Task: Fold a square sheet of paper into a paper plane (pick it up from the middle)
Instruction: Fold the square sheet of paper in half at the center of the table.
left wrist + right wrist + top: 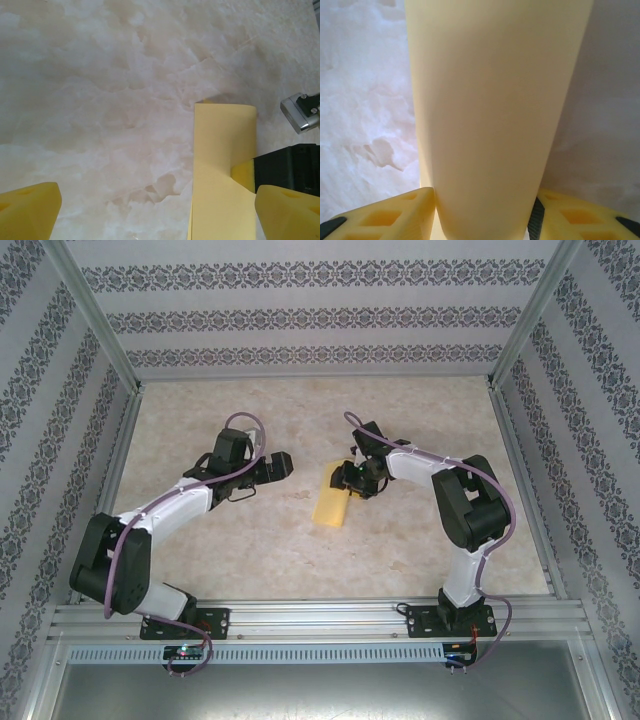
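Nearest, the left gripper [159, 210] is held wide open over the pale marble-look table top [100, 100], with nothing caught between its blocky yellow fingers [27, 210]. Beside it, the thin yellow sheet of paper [332, 502] (folded down to a narrow rectangle, by the look of it) is laid mid-table. Its far end is pinched by the right gripper [348, 480], and there the paper is bowed up between the fingers pressed against its sides. Grey-patterned walls [320, 320] are seen behind.
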Robot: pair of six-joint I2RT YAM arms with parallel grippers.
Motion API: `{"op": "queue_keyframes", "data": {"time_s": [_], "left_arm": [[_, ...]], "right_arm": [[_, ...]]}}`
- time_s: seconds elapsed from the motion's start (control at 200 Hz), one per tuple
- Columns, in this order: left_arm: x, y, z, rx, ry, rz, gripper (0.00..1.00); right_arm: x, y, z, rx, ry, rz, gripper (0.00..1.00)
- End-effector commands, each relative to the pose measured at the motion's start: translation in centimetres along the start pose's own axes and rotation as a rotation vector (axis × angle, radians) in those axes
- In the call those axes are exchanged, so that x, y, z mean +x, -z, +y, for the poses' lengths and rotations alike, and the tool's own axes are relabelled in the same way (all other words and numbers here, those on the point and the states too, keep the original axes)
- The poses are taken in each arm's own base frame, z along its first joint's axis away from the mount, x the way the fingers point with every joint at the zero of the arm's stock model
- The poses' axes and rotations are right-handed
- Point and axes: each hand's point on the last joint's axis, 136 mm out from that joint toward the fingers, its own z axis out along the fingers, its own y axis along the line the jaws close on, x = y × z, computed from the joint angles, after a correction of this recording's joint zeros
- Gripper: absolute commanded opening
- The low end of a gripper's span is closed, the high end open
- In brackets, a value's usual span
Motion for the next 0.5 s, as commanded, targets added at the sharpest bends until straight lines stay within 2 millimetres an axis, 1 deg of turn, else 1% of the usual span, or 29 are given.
{"op": "queue_keyframes", "data": {"time_s": [0.0,0.11,0.18,0.24,0.38,0.455,0.495], "left_arm": [[-0.4,0.4,-1.2,0.007,-0.031,0.018,1.0],[-0.3,1.3,-1.4,-0.006,-0.037,0.015,1.0],[0.0,1.9,-1.1,-0.02,-0.037,0.001,1.0],[0.3,2.1,-0.8,-0.026,-0.035,-0.002,1.0],[0.4,1.3,-0.8,-0.019,-0.034,0.016,1.0],[0.2,0.7,-1.2,-0.003,-0.026,0.021,1.0],[0.2,0.5,-1.5,0.011,-0.028,0.023,1.0]], "right_arm": [[-0.3,-0.6,1.5,-0.102,0.051,0.015,0.52],[0.2,-1.8,3.0,-0.177,0.102,0.083,0.51],[0.4,-2.5,3.0,-0.158,0.126,0.119,0.5],[0.4,-2.6,2.9,-0.143,0.141,0.127,0.5],[0.3,-1.8,2.7,-0.116,0.17,0.109,0.51],[0.7,-1.7,1.9,-0.079,0.164,0.118,0.52],[0.8,-1.7,1.4,-0.059,0.156,0.112,0.54]]}}
